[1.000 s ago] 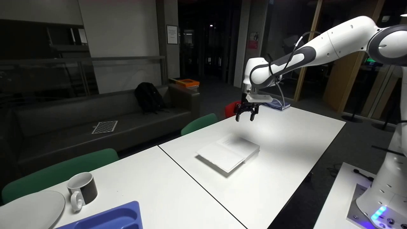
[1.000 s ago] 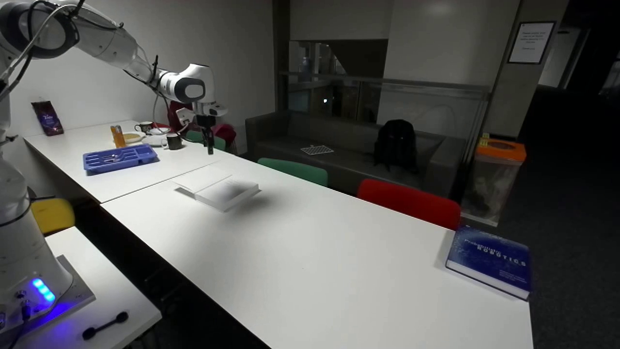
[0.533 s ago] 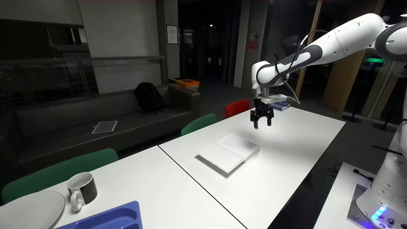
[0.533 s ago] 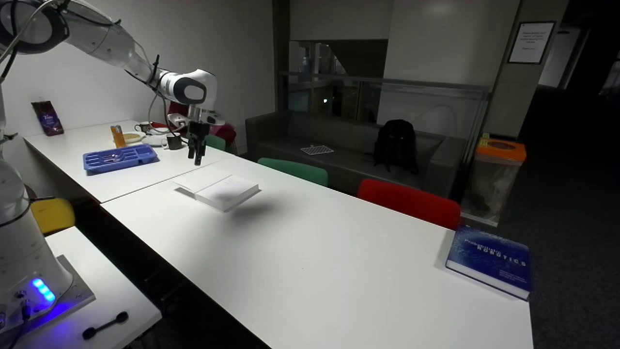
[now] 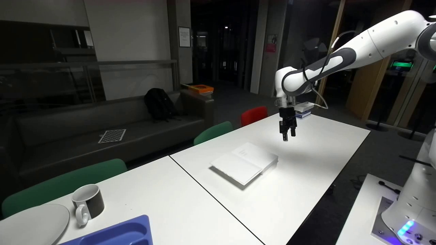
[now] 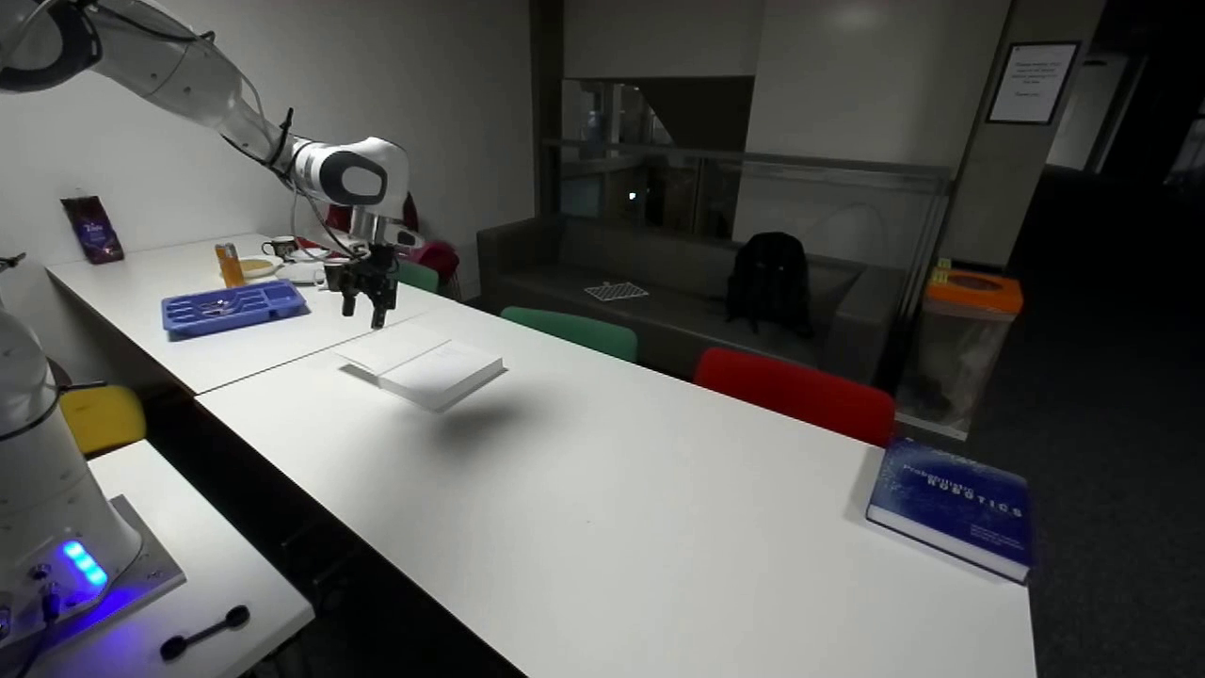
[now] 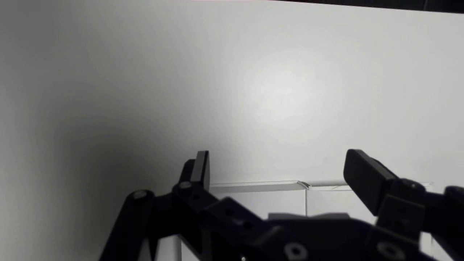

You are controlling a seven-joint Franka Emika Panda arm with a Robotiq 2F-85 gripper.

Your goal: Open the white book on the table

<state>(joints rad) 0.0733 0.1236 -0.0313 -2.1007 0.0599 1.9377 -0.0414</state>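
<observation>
White book (image 5: 244, 163): lying open on tabletop (image 6: 659, 518), pages (image 5: 257, 155) apparently propping cover (image 5: 235, 167).
Claw (image 7: 278, 155): we're seeing it gaping wide, holding nothing.

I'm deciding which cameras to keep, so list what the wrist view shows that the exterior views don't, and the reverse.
Only the wrist view: screw heads on the gripper, too small to make out elsewhere.
Only the exterior views: blue compartment tray, black backpack, Probabilistic Robotics book.
Shared: the white book, lying open on the white table, and the open gripper.
</observation>
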